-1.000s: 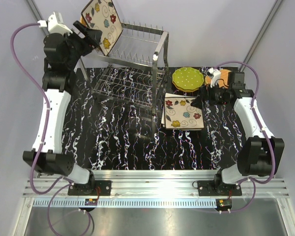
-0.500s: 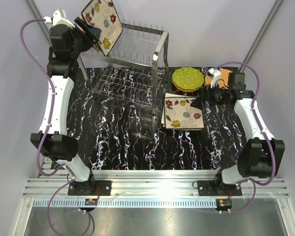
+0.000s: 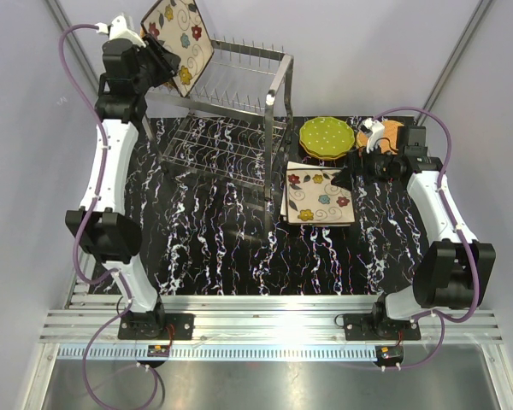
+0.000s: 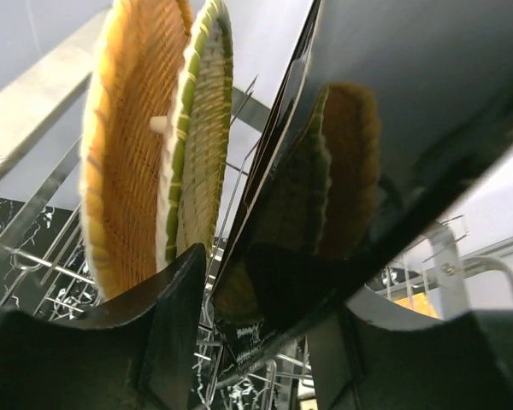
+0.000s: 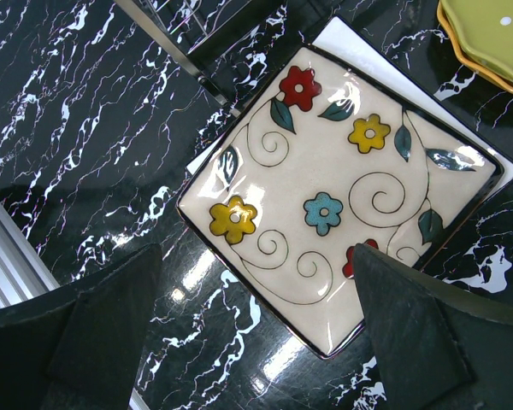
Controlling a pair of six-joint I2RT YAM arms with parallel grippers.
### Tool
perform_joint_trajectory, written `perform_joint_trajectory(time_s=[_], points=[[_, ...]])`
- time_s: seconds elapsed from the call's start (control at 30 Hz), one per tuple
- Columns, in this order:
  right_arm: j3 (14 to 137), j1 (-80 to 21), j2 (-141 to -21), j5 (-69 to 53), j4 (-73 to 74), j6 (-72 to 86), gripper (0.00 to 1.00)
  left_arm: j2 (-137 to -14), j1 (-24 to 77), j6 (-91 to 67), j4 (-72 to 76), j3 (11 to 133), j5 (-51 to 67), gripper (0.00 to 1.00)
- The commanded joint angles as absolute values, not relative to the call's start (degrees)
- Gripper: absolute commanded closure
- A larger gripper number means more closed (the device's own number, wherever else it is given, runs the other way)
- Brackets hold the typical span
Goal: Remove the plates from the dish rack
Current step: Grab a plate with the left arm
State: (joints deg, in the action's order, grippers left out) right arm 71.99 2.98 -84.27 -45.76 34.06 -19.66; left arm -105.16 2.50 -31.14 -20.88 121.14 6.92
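Unloading is partway done. The left gripper is raised to the top-left corner of the dish rack, where a square flowered plate stands tilted among the upper prongs. In the left wrist view we see the plate's dark glossy underside passing between the two fingers, one on each side of its lower rim. They are closing but do not pinch it yet. Just beside it, two wicker plates stand on edge in the same tier.

The right gripper hovers with its fingers spread wide and holds nothing. It hangs over the stacked square plates that lie flat on the black marbled table to the right of the rack, near a green dotted plate.

We judge the step in hand to be the grasp on the racked square plate. The next move calls for a firm clamp on the rim, then a lift straight out of the prongs, clear of the neighbouring wicker plates.
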Motion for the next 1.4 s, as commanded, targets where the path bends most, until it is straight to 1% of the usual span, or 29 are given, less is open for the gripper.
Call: perform_joint_trajectory(time_s=[0.0, 0.1, 0.13, 0.17, 0.2, 0.3, 0.33, 0.57, 0.77, 1.37], points=[[71.8, 2.5, -81.8, -46.7, 31.9, -19.2, 0.0, -106.2, 2.2, -26.3, -17.2, 123.7, 5.7, 0.56], [71.7, 2.5, -81.8, -46.7, 31.7, -19.0, 0.0, -106.4, 2.4, -22.9, -15.6, 123.3, 4.6, 0.65], [71.7, 2.5, -81.9, -46.6, 31.6, -19.0, 0.0, -106.3, 2.3, -22.0, -15.0, 123.1, 4.3, 0.72], [71.7, 2.5, -81.8, -46.6, 31.8, -19.1, 0.0, -106.1, 2.4, -20.1, -14.2, 122.3, 4.2, 0.75], [71.6, 2.5, -81.7, -46.6, 31.7, -19.0, 0.0, -105.3, 2.5, -19.1, -11.9, 121.6, 4.7, 0.81], [71.5, 2.5, -81.8, -46.6, 31.6, -18.8, 0.0, -103.6, 2.8, -15.3, -5.5, 117.8, 5.6, 0.92], [71.5, 2.5, -81.8, -46.6, 31.6, -18.8, 0.0, -102.8, 2.9, -14.3, -4.0, 116.2, 6.1, 1.0], [71.7, 2.5, -81.9, -46.8, 31.4, -18.5, 0.0, -99.3, 3.3, -3.9, 7.1, 111.8, 5.9, 1.0], [71.5, 2.5, -81.9, -46.8, 31.3, -18.3, 0.0, -97.3, 3.5, -0.4, 16.0, 109.2, 5.5, 1.0], [71.7, 2.5, -82.1, -46.8, 31.1, -17.8, 0.01, -96.6, 4.3, 1.5, 18.7, 112.5, 3.1, 1.0]])
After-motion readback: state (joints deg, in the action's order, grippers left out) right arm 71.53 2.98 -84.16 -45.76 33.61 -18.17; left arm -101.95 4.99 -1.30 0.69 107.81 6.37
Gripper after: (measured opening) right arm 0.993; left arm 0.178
